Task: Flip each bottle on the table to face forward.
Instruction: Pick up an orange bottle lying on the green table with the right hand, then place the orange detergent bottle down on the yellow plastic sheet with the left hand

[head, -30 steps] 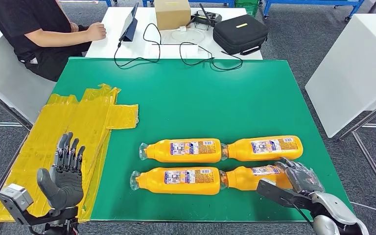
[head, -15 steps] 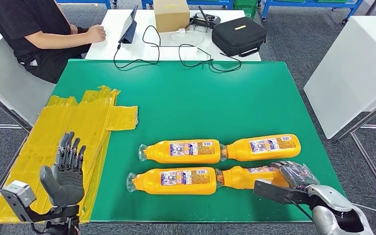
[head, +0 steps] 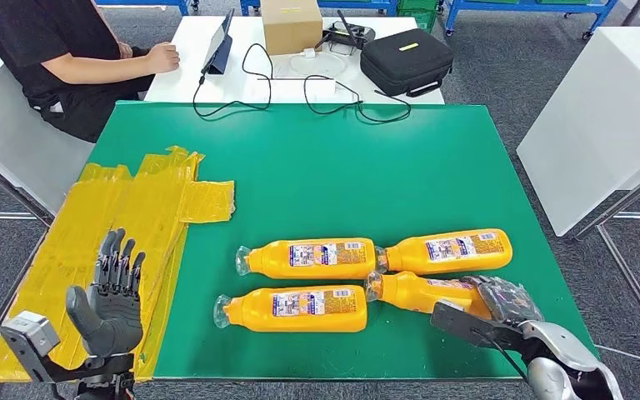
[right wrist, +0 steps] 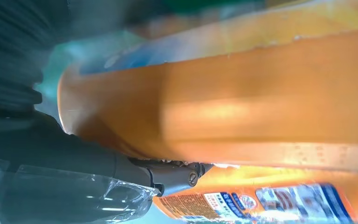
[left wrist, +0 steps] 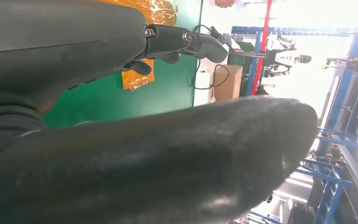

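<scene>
Centrally, four orange bottles lie on their sides on the green tabletop (head: 325, 167), in two rows of two. Far row: the far-left bottle (head: 312, 257) and the far-right bottle (head: 448, 250) lie end to end, both with printed labels facing up. Near row: the near-left bottle (head: 296, 308) lies level with its label up; the near-right bottle (head: 421, 293) lies slightly askew, its capped end angled toward the far row, its label partly visible at its upper edge. The right hand (head: 500, 307), wrapped in clear plastic, grips the base end of the near-right bottle; in the right wrist view a finger presses against that bottle's orange body (right wrist: 242, 102). The left hand (head: 110, 296) hovers over the near left corner with its fingers spread and upright, holding nothing, above crumpled yellow plastic sheeting (head: 146, 217). Beyond the green surface, a white table (head: 183, 58) carries a cardboard box (head: 292, 23), a black case (head: 407, 58) and cables; a seated person (head: 58, 50) rests a hand on it.
</scene>
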